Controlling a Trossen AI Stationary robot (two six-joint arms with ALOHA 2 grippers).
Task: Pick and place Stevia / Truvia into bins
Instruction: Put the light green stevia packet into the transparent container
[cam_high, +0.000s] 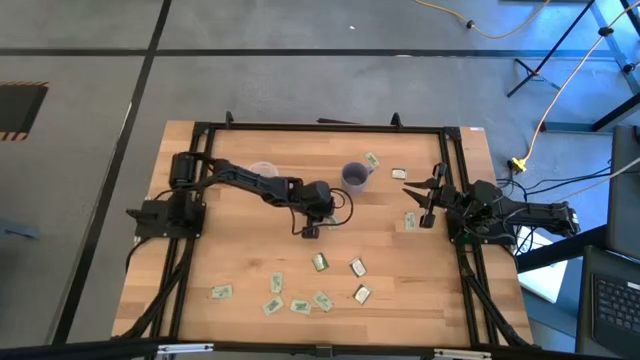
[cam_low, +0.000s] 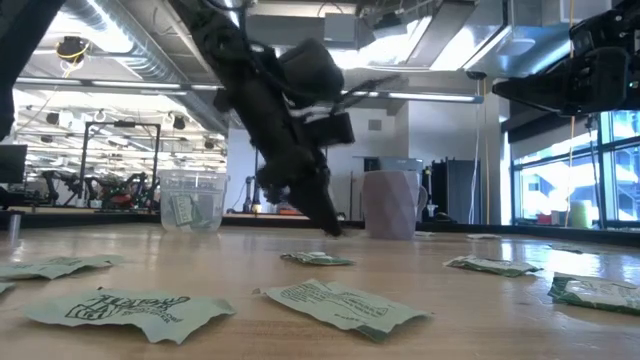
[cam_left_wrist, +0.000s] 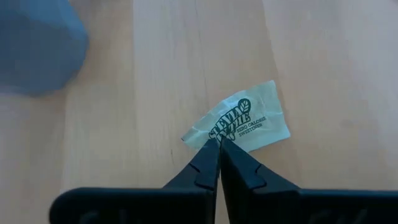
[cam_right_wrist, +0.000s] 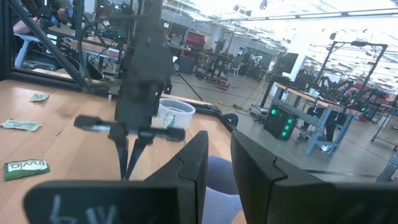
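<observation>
Pinching a crinkled paper packet (cam_left_wrist: 239, 124) — left claw (cam_left_wrist: 219, 142), wooden table (cam_left_wrist: 155, 93).

I see green-and-white packets (cam_high: 320, 263) scattered flat across my table, most toward the near edge, a few by the mug (cam_high: 354, 176). One packet (cam_left_wrist: 241, 123) lies flat with its edge pinched. The purple-grey mug stands upright near the clear cup (cam_low: 191, 200), which is upright too and holds a packet inside.
</observation>
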